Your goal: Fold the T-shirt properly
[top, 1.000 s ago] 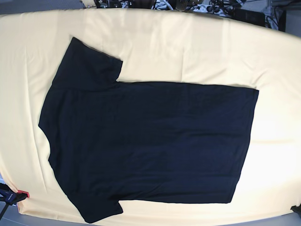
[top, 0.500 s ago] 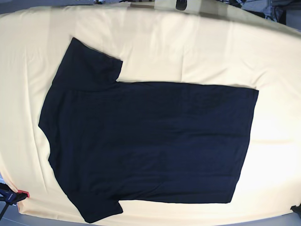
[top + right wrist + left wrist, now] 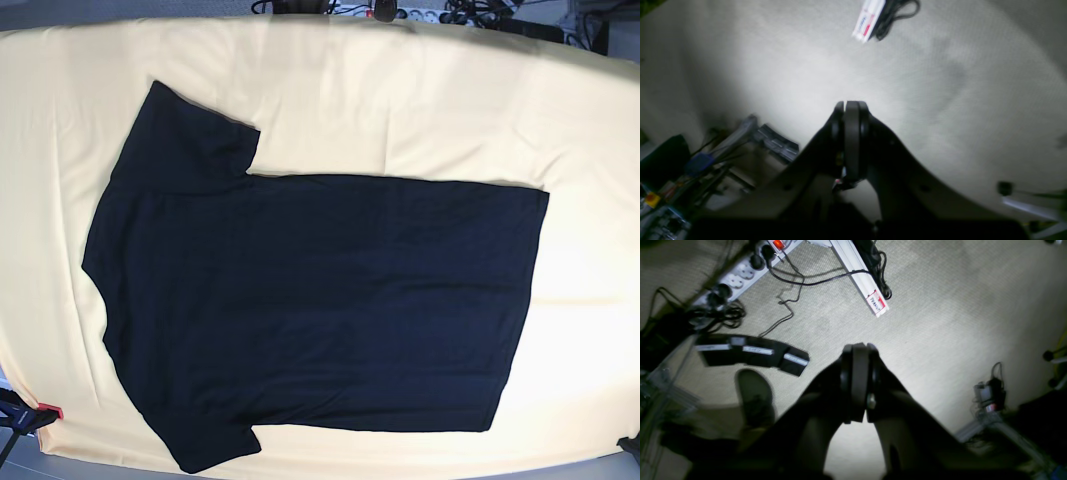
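Note:
The black T-shirt (image 3: 310, 300) lies flat and spread out on the pale yellow cloth (image 3: 420, 100) in the base view, collar end to the left, hem to the right, both sleeves out. No print shows on its upper side. Neither arm shows in the base view. My left gripper (image 3: 858, 350) is shut and empty, pointing at the carpeted floor. My right gripper (image 3: 850, 108) is also shut and empty, over the floor. The T-shirt does not show in either wrist view.
The yellow cloth covers the whole table. On the floor in the left wrist view lie a power strip (image 3: 740, 271), cables, a white rail (image 3: 862, 276) and a shoe (image 3: 755, 398). Cables and gear sit at the right wrist view's lower left (image 3: 700, 163).
The T-shirt has not moved. Only the background beyond the table's far edge shifts slightly between frames.

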`<state>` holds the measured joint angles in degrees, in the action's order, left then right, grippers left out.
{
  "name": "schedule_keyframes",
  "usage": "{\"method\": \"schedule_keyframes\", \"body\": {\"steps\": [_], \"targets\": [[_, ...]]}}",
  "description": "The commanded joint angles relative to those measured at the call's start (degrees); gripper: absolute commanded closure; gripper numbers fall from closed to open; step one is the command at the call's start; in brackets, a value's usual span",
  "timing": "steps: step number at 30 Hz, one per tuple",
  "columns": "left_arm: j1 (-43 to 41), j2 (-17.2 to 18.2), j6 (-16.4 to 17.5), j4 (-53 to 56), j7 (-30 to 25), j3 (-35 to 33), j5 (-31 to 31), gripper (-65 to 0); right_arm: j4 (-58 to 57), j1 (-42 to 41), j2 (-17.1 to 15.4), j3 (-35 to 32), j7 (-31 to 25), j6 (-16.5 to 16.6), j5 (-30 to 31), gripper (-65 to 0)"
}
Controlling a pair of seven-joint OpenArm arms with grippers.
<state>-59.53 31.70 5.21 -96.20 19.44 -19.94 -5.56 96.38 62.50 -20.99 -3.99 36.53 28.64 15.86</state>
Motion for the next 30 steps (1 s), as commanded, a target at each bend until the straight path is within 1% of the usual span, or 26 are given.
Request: {"method": "schedule_keyframes", "body": {"steps": [1,3,6,8,11,13,17,18,20,21,23,25,27,30], "targets": [[-2.7,1.3,-0.2,-3.1,0.1,-0.3,0.3,0.0,3.9,3.0,-1.1,0.3,-0.2,-0.4,-0.1,0.0],[-5.5,4.1,-2.5,-8.3,0.7,0.0,3.8,0.0,11.1,7.1,-2.4,0.3,-0.2,-2.8,-2.8,0.0],[-8.8,7.5,-5.3,-15.6,0.8,1.7,8.2,0.0,20.3,11.6,-5.1,0.3,-0.2,-8.9,-7.1,0.0],[-10.1,8.8,-6.3,-20.0,1.5,3.9,9.9,0.0,25.3,12.5,-6.8,0.4,0.2,-13.1,-10.8,0.0],[-10.3,9.3,-6.3,-25.8,3.4,8.7,10.0,0.0,31.0,12.5,-8.5,1.6,0.8,-18.6,-15.6,0.0],[-10.3,9.3,-6.3,-28.3,3.3,12.6,10.0,0.0,33.8,12.5,-8.7,3.9,0.7,-18.8,-17.8,0.0],[-9.7,9.3,-6.3,-31.1,1.5,20.9,10.0,0.0,38.6,12.5,-8.7,11.3,0.1,-18.9,-17.7,0.0],[-9.2,9.3,-6.3,-31.9,1.4,22.9,10.0,0.0,38.6,12.5,-8.7,13.5,-0.7,-18.8,-17.6,0.0],[-7.4,9.4,-5.4,-33.2,1.4,26.2,10.0,0.0,38.6,12.4,-8.7,17.9,-2.6,-17.2,-17.0,0.0],[-6.1,9.4,-4.3,-33.5,1.4,27.5,10.0,0.0,38.6,11.2,-8.7,19.7,-4.0,-15.5,-15.9,0.0],[-2.9,9.4,-2.1,-33.5,1.4,29.3,9.6,0.0,38.6,7.9,-8.7,22.0,-5.9,-11.1,-12.5,0.0],[0.1,10.0,-0.1,-33.4,1.1,30.4,8.9,0.0,38.6,3.5,-8.7,22.4,-6.4,-7.1,-9.1,0.0],[3.5,12.6,2.0,-33.0,-0.3,30.7,8.5,0.0,38.6,-1.1,-8.7,22.1,-6.6,-3.5,-4.9,0.0],[9.4,15.8,5.1,-31.0,-3.8,30.5,8.0,0.0,38.6,-8.6,-8.7,19.5,-7.4,-0.2,-1.1,0.0]]}}
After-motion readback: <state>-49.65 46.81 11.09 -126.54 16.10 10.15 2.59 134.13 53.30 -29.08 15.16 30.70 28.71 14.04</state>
